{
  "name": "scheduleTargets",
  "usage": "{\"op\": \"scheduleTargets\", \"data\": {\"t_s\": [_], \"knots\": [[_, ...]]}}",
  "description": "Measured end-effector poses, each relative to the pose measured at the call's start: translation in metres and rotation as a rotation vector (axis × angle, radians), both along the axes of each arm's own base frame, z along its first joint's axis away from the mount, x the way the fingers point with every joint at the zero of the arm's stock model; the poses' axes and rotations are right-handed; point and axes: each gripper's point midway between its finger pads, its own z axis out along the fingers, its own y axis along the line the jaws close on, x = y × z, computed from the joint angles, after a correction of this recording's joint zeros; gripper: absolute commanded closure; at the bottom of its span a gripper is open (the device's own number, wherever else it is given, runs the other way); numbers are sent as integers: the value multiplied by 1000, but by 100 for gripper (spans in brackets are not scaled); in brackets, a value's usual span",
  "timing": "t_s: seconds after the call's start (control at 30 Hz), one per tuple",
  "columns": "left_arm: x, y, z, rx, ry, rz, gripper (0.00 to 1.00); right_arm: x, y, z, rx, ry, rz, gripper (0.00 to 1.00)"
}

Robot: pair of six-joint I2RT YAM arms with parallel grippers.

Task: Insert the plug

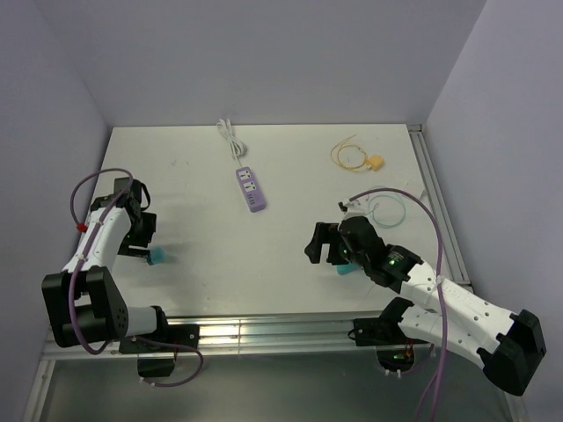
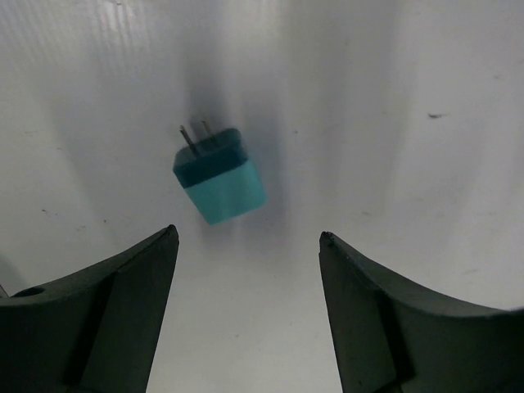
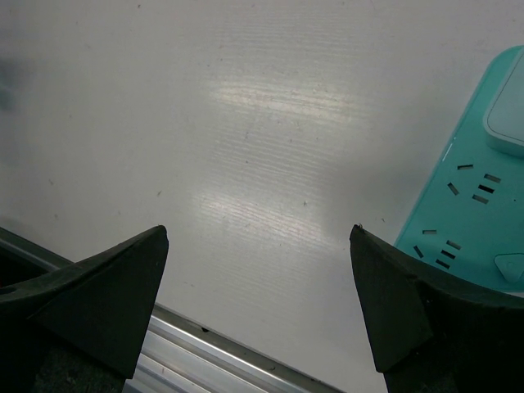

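The small yellow-tan plug (image 1: 376, 162) lies on its looped yellow cable (image 1: 346, 151) at the far right of the white table, far from both grippers. The purple power strip (image 1: 252, 188) lies at the middle back. My left gripper (image 1: 142, 252) is open and empty near the left front; in the left wrist view (image 2: 246, 237) a teal two-prong adapter (image 2: 219, 176) lies just beyond its fingertips, untouched. My right gripper (image 1: 320, 250) is open and empty at the right front, seen also in the right wrist view (image 3: 258, 233).
The purple strip's white cord (image 1: 230, 136) runs to the back. A teal power strip (image 3: 467, 217) lies beside my right gripper, mostly hidden under the arm in the top view (image 1: 344, 269). A pale looped cable (image 1: 388, 209) lies at right. The aluminium front rail (image 3: 213, 348) is close.
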Motion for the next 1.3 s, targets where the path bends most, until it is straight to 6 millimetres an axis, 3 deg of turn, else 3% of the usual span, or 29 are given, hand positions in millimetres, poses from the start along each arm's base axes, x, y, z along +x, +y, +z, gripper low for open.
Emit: {"op": "scheduleTargets", "data": {"t_s": [0.37, 0.6, 0.73, 0.87, 1.07, 1.2, 1.3], "knots": [[-37, 7, -46, -47, 117, 143, 28, -3, -5, -5, -24, 16, -8, 2], [-24, 6, -57, -70, 90, 162, 33, -3, -6, -7, -33, 23, -11, 2], [-31, 4, -74, -88, 142, 164, 35, -4, -7, -9, -38, 32, -13, 3], [-32, 5, -75, -92, 139, 170, 39, -4, -7, -10, -39, 35, -14, 3], [-35, 6, -76, -102, 145, 158, 63, -6, -9, -12, -43, 50, -21, 3], [-35, 6, -75, -112, 131, 138, 94, -8, -9, -13, -40, 61, -29, 4], [-34, 5, -73, -114, 110, 112, 100, -9, -10, -14, -42, 70, -32, 3]]}}
